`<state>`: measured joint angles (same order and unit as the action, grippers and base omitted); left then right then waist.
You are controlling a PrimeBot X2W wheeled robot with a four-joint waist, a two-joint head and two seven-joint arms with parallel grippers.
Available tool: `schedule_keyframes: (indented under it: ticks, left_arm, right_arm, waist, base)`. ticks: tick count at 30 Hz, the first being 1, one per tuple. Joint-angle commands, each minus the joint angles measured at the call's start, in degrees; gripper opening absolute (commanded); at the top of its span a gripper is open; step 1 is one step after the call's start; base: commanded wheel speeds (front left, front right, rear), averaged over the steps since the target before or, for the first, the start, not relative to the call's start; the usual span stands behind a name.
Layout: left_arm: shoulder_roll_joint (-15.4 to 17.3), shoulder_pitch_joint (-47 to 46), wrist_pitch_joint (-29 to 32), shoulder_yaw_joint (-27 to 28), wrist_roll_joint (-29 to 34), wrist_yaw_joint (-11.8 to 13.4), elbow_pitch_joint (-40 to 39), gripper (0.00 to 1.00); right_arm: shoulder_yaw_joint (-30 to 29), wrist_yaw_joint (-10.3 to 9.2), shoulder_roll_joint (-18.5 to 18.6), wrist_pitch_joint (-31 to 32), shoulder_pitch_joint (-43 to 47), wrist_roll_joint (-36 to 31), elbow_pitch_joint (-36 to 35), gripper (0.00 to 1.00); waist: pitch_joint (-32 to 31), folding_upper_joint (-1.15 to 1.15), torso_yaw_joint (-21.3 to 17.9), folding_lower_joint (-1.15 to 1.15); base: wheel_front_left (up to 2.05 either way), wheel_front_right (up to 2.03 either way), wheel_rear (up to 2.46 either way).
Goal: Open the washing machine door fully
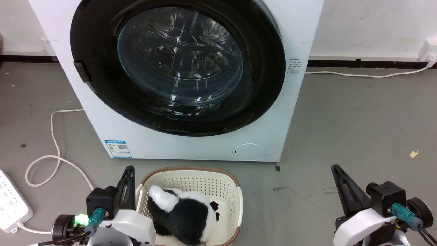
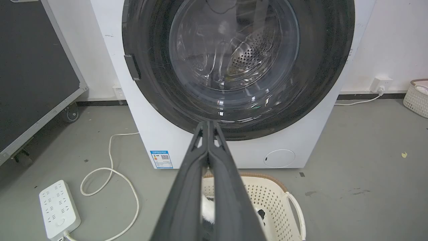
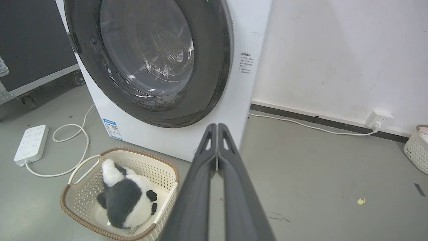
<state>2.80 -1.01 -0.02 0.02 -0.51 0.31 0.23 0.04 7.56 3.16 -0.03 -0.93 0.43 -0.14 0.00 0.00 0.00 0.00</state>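
Washing machine door (image 1: 177, 65) upper centre of head view, shut flush against white machine (image 1: 191, 147). Left gripper (image 1: 129, 169) lower left, jaws clenched on nothing, just beside basket (image 1: 191, 169) holding panda plush (image 1: 184, 212). Right gripper (image 1: 336, 168) lower right, jaws clenched on nothing, above grey floor (image 1: 358, 130), well apart from door.

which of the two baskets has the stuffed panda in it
The basket on the floor just in front of the washing machine holds the black-and-white panda. The other basket stands apart by the wall, near the socket.
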Motion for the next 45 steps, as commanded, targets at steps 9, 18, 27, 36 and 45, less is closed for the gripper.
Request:
schedule_keyframes:
  ticks: [9,18,27,36,45]
  left_arm:
    - [0.1,1.0,0.0,0.0,0.5,-0.3,-0.2,0.0]
    - [0.1,1.0,0.0,0.0,0.5,-0.3,-0.2,0.0]
    - [0.1,1.0,0.0,0.0,0.5,-0.3,-0.2,0.0]
    - [0.0,0.0,0.0,0.0,-0.2,0.0,0.0,1.0]
    - [0.0,0.0,-1.1,-0.4,-1.3,0.6,0.1,1.0]
  right_arm:
    - [0.0,-0.08,-0.3,0.0,0.9,-0.4,0.1,0.0]
    - [0.0,-0.08,-0.3,0.0,0.9,-0.4,0.1,0.0]
    - [0.0,-0.08,-0.3,0.0,0.9,-0.4,0.1,0.0]
    - [0.0,0.01,0.0,0.0,0.4,0.1,0.0,1.0]
    - [-0.2,0.0,0.0,-1.1,0.6,1.2,0.3,1.0]
  waist:
    - [0.0,0.0,0.0,0.0]
    - [0.0,0.0,0.0,0.0]
    - [0.0,0.0,0.0,0.0]
    - [0.0,0.0,0.0,0.0]
    - [0.1,0.0,0.1,0.0]
  base:
    - [0.0,0.0,0.0]
    - [0.0,0.0,0.0]
    - [0.0,0.0,0.0]
    - [0.0,0.0,0.0]
    - [0.0,0.0,0.0]
